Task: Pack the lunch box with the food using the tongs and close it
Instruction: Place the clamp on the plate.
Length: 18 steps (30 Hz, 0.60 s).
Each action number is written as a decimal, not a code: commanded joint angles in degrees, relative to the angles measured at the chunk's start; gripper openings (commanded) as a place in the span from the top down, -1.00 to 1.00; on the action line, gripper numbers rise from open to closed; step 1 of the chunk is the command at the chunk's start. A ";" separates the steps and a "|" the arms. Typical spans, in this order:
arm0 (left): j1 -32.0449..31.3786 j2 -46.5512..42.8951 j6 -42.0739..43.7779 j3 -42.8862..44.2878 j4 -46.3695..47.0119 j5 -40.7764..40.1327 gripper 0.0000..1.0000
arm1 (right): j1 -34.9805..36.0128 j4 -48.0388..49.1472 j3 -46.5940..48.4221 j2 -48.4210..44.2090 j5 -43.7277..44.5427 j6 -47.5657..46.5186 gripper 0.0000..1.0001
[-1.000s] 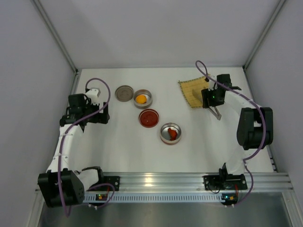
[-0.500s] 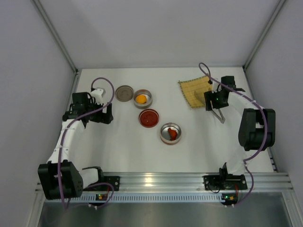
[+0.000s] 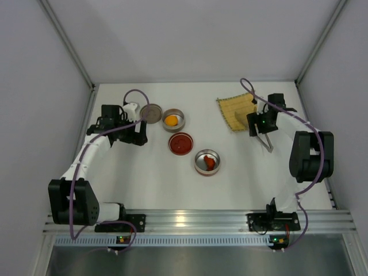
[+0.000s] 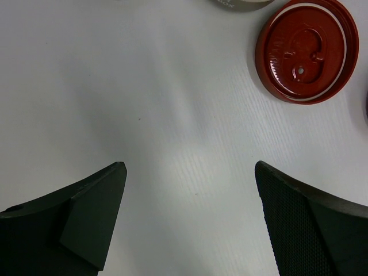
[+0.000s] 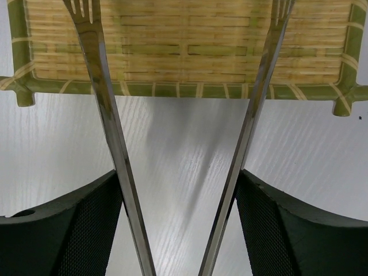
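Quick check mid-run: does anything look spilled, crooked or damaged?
Nothing spilled or damaged; only the green-edged woven bamboo mat at the far right lies skewed to the edges of the white table.

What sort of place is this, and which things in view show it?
Probably a robotics test cell: the left arm and right arm bolted to an aluminium rail, and plain grey panels walling in the white table.

Left pincer (image 4: 190, 168) spread wide above white table (image 4: 144, 103); red lid (image 4: 306, 50) flat at upper right, beyond fingertips.
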 commanded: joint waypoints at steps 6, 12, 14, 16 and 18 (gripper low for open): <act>-3.91 4.82 -2.44 5.83 2.83 -1.48 -0.96 | -0.61 0.63 -0.75 2.54 -0.18 -1.79 -0.55; -7.95 9.30 -4.37 7.41 2.74 -2.26 -0.92 | -0.61 -0.25 -0.83 2.29 -1.23 -1.88 -0.84; -9.87 10.54 -5.08 7.68 3.26 -3.14 -0.90 | -0.61 -0.86 -0.66 0.88 -2.72 -1.70 -0.99; -11.90 12.47 -5.87 7.94 4.31 -4.19 -0.86 | -0.61 -2.01 0.30 -1.66 -4.30 -1.26 -0.99; -13.31 14.14 -6.74 8.99 4.84 -5.16 -0.79 | -0.61 -3.23 1.71 -3.69 -5.18 -1.00 -0.99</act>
